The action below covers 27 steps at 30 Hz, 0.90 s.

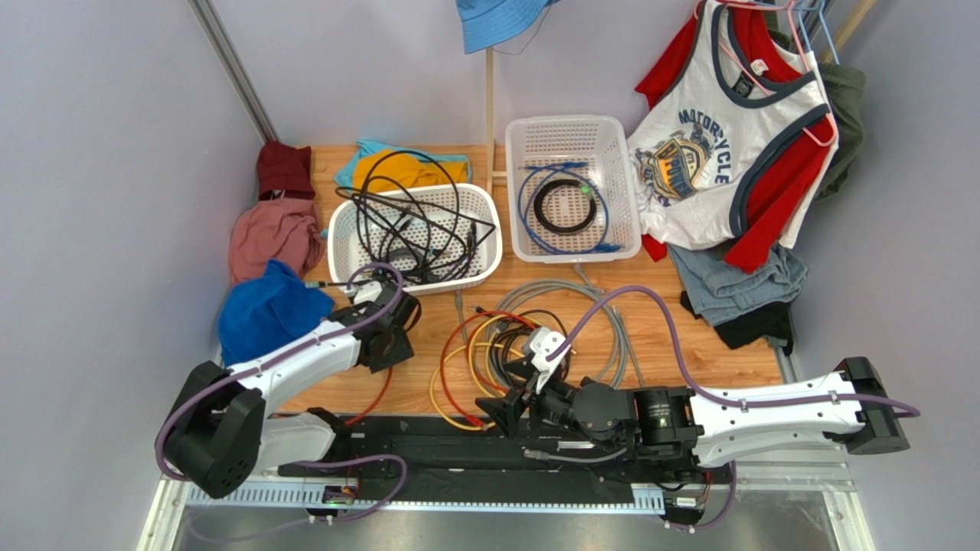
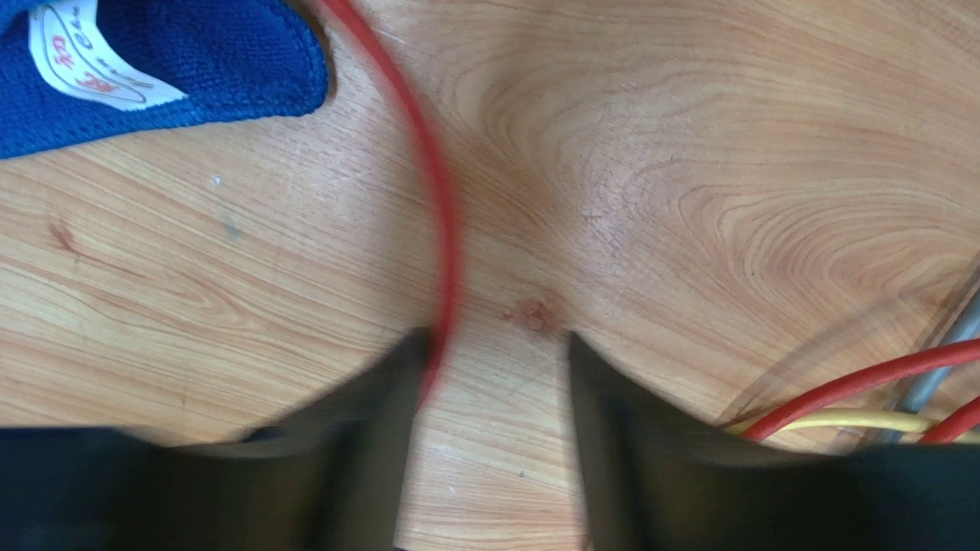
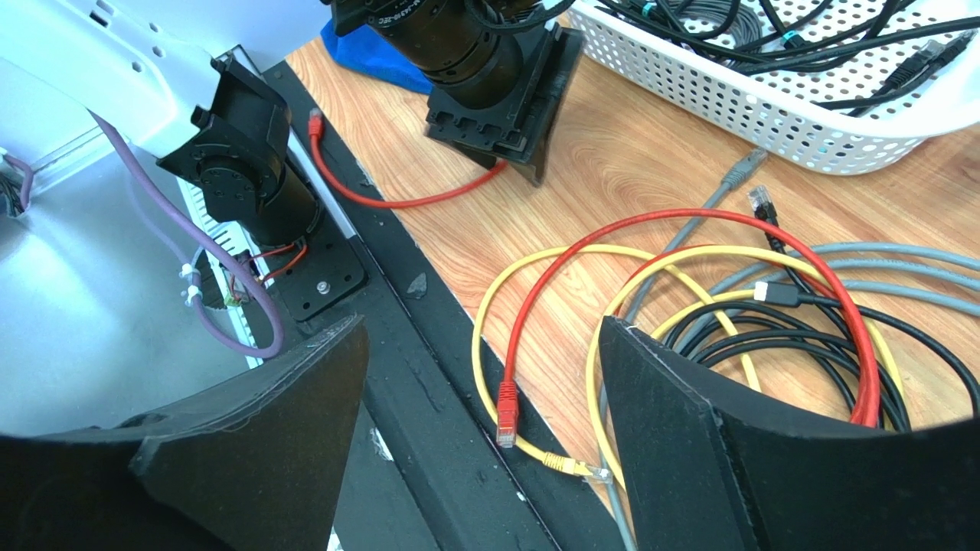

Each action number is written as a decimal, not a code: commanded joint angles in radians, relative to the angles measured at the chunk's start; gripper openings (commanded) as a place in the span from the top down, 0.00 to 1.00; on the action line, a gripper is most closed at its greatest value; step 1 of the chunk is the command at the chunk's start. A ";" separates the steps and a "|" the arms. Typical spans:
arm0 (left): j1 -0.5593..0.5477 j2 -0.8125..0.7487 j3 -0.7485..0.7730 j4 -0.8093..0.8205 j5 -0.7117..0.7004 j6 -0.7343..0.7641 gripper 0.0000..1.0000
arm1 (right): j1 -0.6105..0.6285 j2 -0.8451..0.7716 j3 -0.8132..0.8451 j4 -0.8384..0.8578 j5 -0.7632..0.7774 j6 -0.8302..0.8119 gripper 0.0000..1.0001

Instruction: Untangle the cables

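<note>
BENCH VIEW — On a wooden table [image 1: 702,344] ringed with clothing, a white basket [image 1: 343,255] of black cords is the marker for everything else. To that basket's right stands a second white basket [image 1: 513,172], holding a coiled blue cord and a black one. The left arm [image 1: 288,367] reaches up from the near edge to a spot just in front of the basket. The right arm [image 1: 759,413] lies along the near edge, its wrist aimed left along that edge.

The cables [image 1: 518,344] — a loose heap of red, yellow, grey and black loops — lie on bare wood in front of the basket and a little to its right, between the two wrists. One red cable [image 2: 443,218] (lying clear of the heap, as far as I can see) runs over the wood in front of the basket's left half and into the left gripper [image 2: 495,344]. That gripper's fingers stand apart, the cord against one of them, not pinched. The right gripper [image 3: 481,331] hangs spread wide over the heap's near edge, gripping nothing.
</note>
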 commanded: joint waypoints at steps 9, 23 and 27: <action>-0.059 0.088 0.030 0.069 0.181 0.000 1.00 | -0.004 -0.140 0.002 -0.062 0.084 0.001 0.23; -0.300 -0.283 0.187 0.140 0.092 0.042 1.00 | -0.004 -0.205 0.046 -0.211 0.162 0.024 0.25; -0.418 -0.200 0.262 0.192 0.091 0.049 1.00 | -0.002 -0.224 0.072 -0.271 0.222 0.038 0.25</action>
